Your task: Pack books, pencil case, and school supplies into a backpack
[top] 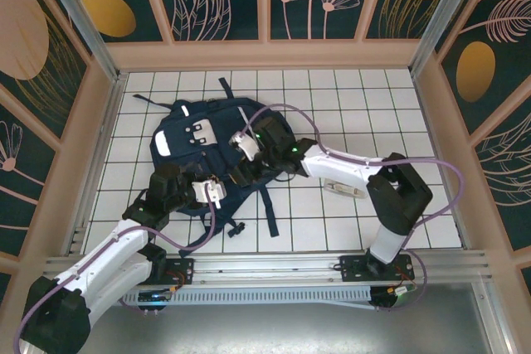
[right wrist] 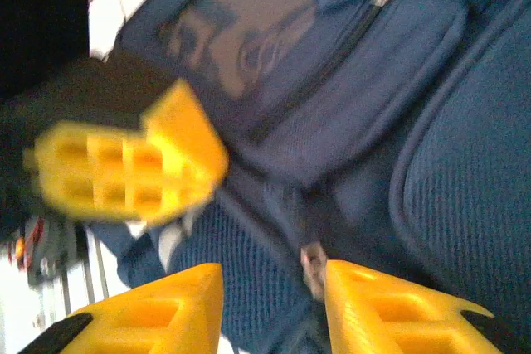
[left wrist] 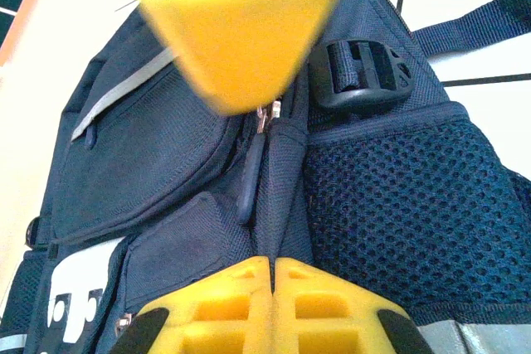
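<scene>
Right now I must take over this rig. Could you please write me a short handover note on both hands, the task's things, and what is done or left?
Left hand: shut, set against the backpack beside its mesh side pocket. I cannot tell whether it pinches fabric.
Right hand: open, with a zip slider between its fingers, not gripped.
Backpack: lying flat on the tiled table, with both hands over it.
Done: I cannot tell whether the books or supplies are inside.
Left: probably work this zip, then check the contents.
</scene>
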You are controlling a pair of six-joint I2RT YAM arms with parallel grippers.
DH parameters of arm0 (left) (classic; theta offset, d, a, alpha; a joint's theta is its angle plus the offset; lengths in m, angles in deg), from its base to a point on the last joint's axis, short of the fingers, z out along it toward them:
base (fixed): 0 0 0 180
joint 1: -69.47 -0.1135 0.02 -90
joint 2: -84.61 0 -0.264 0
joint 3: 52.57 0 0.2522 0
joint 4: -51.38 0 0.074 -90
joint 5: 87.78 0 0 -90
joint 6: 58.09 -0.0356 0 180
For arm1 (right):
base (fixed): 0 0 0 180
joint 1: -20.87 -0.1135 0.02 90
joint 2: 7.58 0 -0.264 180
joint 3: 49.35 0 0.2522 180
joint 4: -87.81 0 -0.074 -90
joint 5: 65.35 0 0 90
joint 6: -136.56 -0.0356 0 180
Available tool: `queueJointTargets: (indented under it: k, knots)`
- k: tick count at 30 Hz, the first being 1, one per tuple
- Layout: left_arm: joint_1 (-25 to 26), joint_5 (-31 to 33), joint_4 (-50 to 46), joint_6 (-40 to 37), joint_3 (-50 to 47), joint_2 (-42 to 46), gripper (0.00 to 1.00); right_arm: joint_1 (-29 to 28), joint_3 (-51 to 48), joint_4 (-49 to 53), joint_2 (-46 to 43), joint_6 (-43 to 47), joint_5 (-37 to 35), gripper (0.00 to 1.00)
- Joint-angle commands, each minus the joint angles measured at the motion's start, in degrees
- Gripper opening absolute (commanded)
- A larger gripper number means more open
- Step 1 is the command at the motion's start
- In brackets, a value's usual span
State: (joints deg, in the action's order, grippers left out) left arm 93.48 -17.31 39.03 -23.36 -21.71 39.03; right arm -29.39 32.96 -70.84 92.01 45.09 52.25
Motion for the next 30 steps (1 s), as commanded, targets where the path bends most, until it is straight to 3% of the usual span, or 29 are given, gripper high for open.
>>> queueJointTargets:
  k: [1,12,22,26,30]
  knots:
    - [-0.2,-4.2,6.6,-0.7,-0.1,1.3,0.0,-1.7,5.3,3.0,3.2,-6.2,-6.9,0.41]
    - [-0.2,-3.5,8.1,0.4,-0.2,1.8,0.0,-8.3,20.6,23.3,15.8,-7.2,-17.1,0.39]
    - [-0.2,-0.6,7.8,0.7,-0.6,2.7,0.0,-9.8,20.8,31.9,12.8,-13.3,-25.8,0.39]
    - [-0.1,-0.7,9.3,1.1,-1.2,3.0,0.0,-9.9,16.6,30.1,10.2,-14.8,-28.3,0.34]
    - [-0.2,-1.3,8.9,1.2,-0.8,2.0,0.0,-9.8,16.5,29.4,9.2,-17.4,-32.0,0.21]
